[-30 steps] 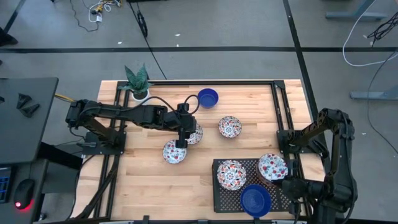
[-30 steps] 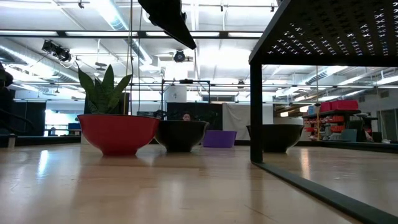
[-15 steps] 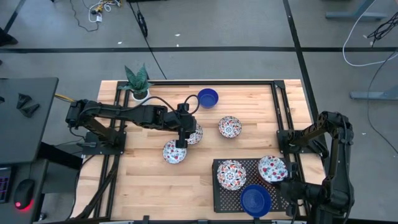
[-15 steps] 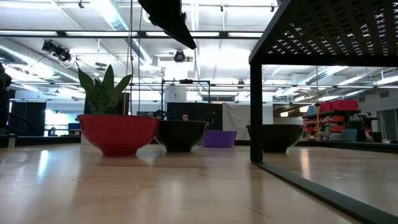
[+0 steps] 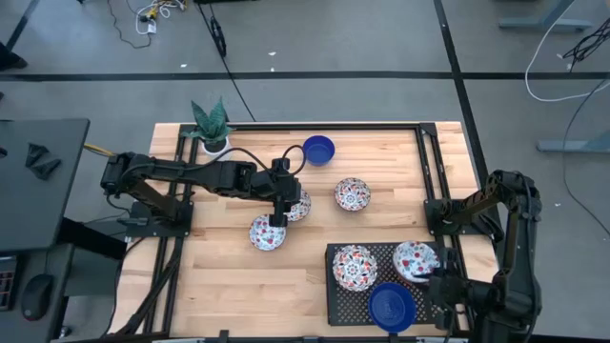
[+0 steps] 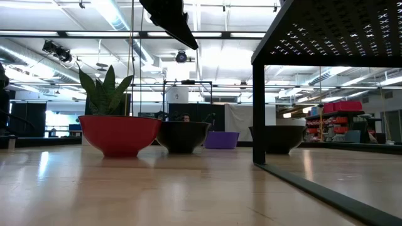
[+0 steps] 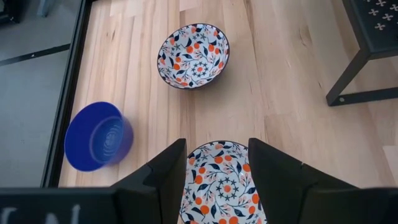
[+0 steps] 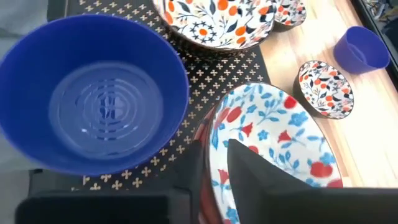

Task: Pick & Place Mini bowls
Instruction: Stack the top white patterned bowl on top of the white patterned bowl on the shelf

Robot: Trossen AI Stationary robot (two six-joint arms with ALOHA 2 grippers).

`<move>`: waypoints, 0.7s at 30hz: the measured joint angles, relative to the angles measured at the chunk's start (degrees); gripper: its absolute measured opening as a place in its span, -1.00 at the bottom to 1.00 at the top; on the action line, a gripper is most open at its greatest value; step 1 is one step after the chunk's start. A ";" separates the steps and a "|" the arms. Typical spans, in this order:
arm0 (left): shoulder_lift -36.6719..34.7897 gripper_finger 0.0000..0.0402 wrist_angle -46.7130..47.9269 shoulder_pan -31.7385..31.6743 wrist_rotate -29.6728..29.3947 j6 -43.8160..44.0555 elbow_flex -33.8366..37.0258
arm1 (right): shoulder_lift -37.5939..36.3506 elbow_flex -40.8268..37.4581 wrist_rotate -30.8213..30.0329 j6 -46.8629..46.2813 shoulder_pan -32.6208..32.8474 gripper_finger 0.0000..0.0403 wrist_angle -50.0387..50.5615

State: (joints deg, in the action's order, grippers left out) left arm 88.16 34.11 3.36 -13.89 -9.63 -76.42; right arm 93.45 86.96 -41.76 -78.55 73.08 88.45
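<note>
A red-and-blue floral mini bowl [image 5: 416, 259] sits at the right of a black perforated rack [image 5: 341, 303], beside an orange floral bowl [image 5: 355, 267] and a blue bowl [image 5: 392, 307]. My right gripper [image 8: 214, 146] is open, one finger inside the red-and-blue bowl [image 8: 273, 143] and one outside its rim. On the wooden table rest two floral bowls [image 5: 270, 232] [image 5: 298, 205], another floral bowl [image 5: 352, 193] and a blue bowl [image 5: 318, 149]. My left gripper [image 7: 216, 146] hangs open above a floral bowl [image 7: 222, 183], clear of it. My right gripper straddles the near rim [image 8: 210, 163] of the red-and-blue bowl, slanting down from the table's near right side. A strip of the bowl's inside shows between the rim and the inner finger [image 8: 255, 171]. Whether the outer finger touches the wall, I cannot tell. The bowl rests on the rack.
A potted plant [image 5: 212, 129] stands at the table's far left corner. The rack stands on legs [image 7: 364, 59] above the wood at the near right. Bare wood lies along the table's near left [image 5: 229, 295]. Black frame rails [image 5: 424, 162] run along the table's sides.
My right gripper has rolled a little at the red-and-blue bowl on the rack while staying in place. The bowl stays on the rack.
</note>
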 joint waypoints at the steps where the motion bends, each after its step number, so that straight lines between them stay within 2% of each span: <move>1: 0.00 -0.12 0.00 0.00 0.00 0.00 0.00 | 0.00 0.00 -0.12 -0.52 -0.06 -0.58 0.15; 7: 0.00 -0.12 0.00 -0.01 0.00 -0.01 0.00 | 0.00 0.00 -1.33 -0.46 -0.15 -0.38 0.15; 11: 0.00 -0.12 0.00 -0.02 0.00 -0.02 0.00 | -0.95 0.00 -1.25 -0.49 -0.11 -0.39 0.09; 14: 0.00 -0.12 0.00 -0.02 -0.02 -0.02 0.00 | -2.26 0.00 -1.24 -0.49 -0.13 -0.49 -0.15; 21: 0.00 -0.12 0.00 -0.02 0.00 -0.02 0.00 | -3.96 0.00 0.37 -0.48 -0.13 -0.93 -2.26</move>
State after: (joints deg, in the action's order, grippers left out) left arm 88.16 34.11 3.33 -13.89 -9.64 -76.42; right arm 89.49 86.96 -41.39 -79.03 72.95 86.18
